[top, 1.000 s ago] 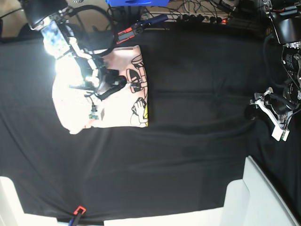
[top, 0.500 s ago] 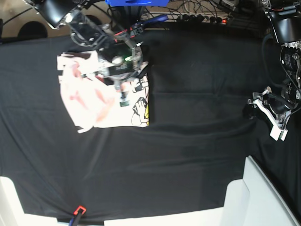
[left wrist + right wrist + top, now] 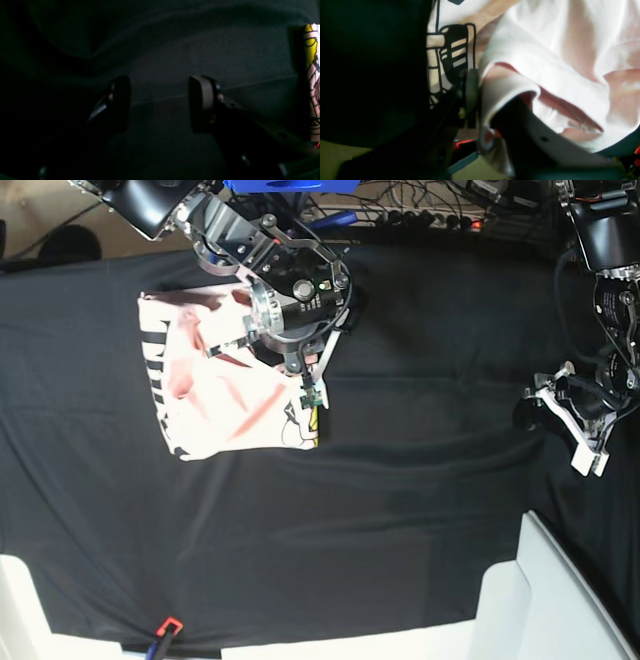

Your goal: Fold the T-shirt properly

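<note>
A pale pink T-shirt (image 3: 225, 395) lies partly folded on the far side of a table draped in a black cloth (image 3: 400, 510), its printed graphics showing along two edges. The right end effector (image 3: 482, 100) sits over the shirt's inner edge with a fold of pink fabric between its narrowly parted jaws; whether it grips that fold firmly or is letting go cannot be told. The left end effector (image 3: 160, 105) hovers well apart from the shirt above bare cloth, jaws wide and holding nothing. The risk from here is that the loose top layer, already wrinkled, may spring back or bunch if the fabric snags on a jaw, and the black cloth beneath could be pinched along with it, spoiling the fold.
</note>
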{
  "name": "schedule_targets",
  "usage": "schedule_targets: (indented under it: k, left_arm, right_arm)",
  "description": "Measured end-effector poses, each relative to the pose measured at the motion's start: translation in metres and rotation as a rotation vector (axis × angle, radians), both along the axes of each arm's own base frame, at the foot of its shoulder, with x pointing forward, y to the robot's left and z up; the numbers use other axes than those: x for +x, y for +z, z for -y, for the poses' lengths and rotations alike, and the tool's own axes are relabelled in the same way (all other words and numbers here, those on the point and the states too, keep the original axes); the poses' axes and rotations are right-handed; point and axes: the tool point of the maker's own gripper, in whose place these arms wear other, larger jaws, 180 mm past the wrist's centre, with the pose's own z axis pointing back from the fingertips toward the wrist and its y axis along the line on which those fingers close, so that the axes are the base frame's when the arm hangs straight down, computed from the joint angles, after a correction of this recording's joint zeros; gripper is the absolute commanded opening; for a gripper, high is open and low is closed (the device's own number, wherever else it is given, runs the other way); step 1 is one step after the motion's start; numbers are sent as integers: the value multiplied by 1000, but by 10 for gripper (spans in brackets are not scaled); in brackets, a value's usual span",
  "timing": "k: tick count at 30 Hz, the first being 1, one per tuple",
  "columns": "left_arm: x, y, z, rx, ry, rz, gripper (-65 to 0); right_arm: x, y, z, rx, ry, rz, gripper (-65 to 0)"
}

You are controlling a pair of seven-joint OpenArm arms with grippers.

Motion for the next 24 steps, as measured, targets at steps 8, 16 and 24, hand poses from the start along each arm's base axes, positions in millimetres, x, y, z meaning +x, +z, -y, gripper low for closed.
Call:
schedule_targets:
  k: [8,16,24]
  left_arm:
    - [0,-1,0,0,1,-2,-292]
    - [0,1,-3,5,2,0,-292]
    - [-14,-13,-23,147,1,-61,-292]
  right_arm:
    - [4,15,-34,35,97,35,-419]
    - [63,69,25,29,-87,218,-421]
    - [68,64,118,4,-125,225,-419]
